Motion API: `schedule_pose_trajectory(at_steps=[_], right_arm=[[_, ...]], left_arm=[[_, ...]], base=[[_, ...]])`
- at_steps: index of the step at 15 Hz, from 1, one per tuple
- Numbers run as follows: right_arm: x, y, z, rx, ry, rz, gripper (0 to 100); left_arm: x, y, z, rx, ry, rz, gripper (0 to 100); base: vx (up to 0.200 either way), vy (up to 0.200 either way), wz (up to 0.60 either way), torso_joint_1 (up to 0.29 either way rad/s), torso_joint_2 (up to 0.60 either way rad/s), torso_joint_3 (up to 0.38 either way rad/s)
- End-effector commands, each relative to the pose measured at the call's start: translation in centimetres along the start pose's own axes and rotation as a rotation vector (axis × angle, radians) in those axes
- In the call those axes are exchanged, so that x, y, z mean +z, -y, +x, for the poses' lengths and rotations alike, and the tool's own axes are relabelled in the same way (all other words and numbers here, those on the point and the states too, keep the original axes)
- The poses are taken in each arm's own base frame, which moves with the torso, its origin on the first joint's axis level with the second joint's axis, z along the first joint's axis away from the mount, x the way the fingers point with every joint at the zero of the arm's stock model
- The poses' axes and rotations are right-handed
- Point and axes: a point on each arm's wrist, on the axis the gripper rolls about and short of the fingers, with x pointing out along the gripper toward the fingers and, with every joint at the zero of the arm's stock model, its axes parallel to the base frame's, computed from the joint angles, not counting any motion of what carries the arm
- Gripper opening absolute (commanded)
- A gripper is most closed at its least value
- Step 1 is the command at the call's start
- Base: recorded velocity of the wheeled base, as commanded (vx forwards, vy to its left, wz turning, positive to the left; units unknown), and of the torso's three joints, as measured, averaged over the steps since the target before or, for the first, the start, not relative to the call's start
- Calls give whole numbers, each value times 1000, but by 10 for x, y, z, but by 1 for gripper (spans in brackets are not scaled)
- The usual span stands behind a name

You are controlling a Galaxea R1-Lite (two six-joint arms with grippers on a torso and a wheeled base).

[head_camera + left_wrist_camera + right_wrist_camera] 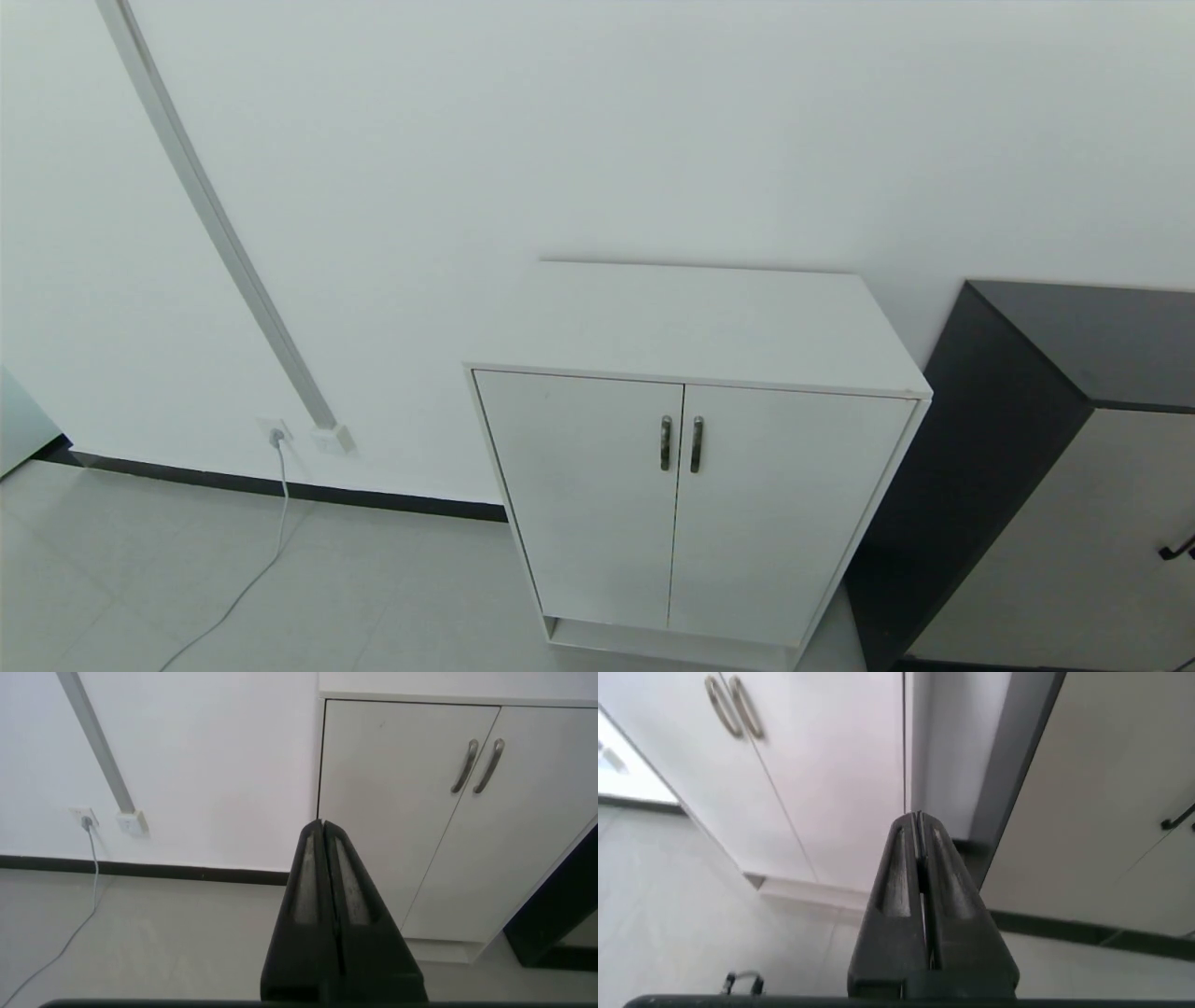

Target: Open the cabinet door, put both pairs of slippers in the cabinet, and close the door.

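Observation:
A white two-door cabinet stands against the wall, both doors shut, with two vertical metal handles side by side at the centre seam. The left wrist view has the cabinet ahead with its handles, and my left gripper is shut with nothing in it, well short of the doors. My right gripper is also shut and empty, held low before the cabinet's right door, whose handles sit further off.
A black cabinet with a pale door stands close on the white cabinet's right. A wall socket with a grey cable trailing over the tiled floor is on the left, beneath a slanted wall conduit.

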Motion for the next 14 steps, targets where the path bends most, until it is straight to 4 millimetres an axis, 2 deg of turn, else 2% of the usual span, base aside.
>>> schedule_pose_trajectory(at_steps=[1,7,14], right_arm=[[-1,0,-4,-12,54,8,0],[-1,-1,-4,-64,58,13,0],[-4,-2,-11,-78,149,16,0]], left_arm=[[0,0,0,1,0,0,0],[0,0,0,-1,1,1,0],[0,0,0,1,0,12,0]], base=[[0,0,0,0,0,0],[0,0,0,0,0,0],[0,0,0,0,0,0]])
